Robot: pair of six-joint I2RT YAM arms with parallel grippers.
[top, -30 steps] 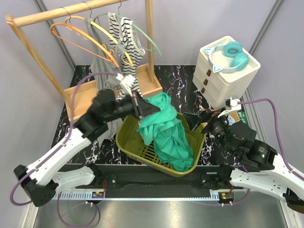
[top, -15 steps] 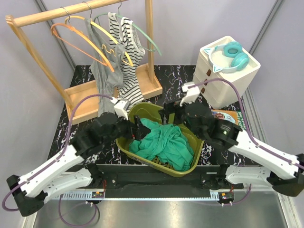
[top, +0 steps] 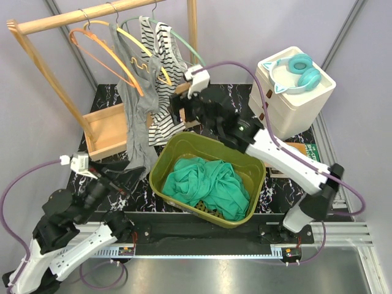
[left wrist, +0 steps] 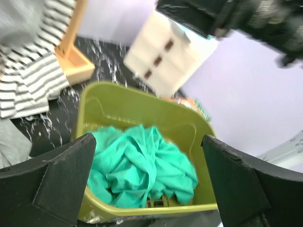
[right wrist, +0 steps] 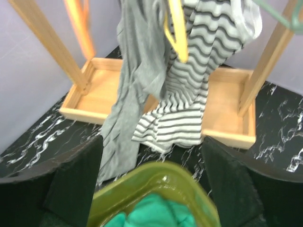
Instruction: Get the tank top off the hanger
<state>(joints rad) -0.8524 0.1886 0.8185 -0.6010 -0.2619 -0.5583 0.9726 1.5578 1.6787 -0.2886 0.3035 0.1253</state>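
Observation:
A striped tank top (top: 164, 73) hangs on a green hanger (top: 187, 49) on the wooden rack, and a grey tank top (top: 136, 116) hangs just left of it by a yellow hanger (right wrist: 176, 33). My right gripper (top: 176, 110) is open, right in front of the striped top's lower part and not touching it. In the right wrist view the striped top (right wrist: 203, 85) and grey top (right wrist: 132, 104) hang beyond the right gripper (right wrist: 154, 184). My left gripper (top: 116, 179) is open and empty at the near left. A green garment (left wrist: 142, 165) lies in the basket beyond the left gripper (left wrist: 151, 189).
The olive basket (top: 254, 165) stands mid-table below the rack's wooden tray base (top: 101, 131). An empty orange hanger (top: 98, 52) hangs at the left of the rail. A white drawer unit (top: 288, 107) with teal headphones (top: 298, 70) stands at the back right.
My left gripper opened and let go of the green garment, which dropped into the basket; that arm pulled back to the near left. My right arm swung up to the striped top.

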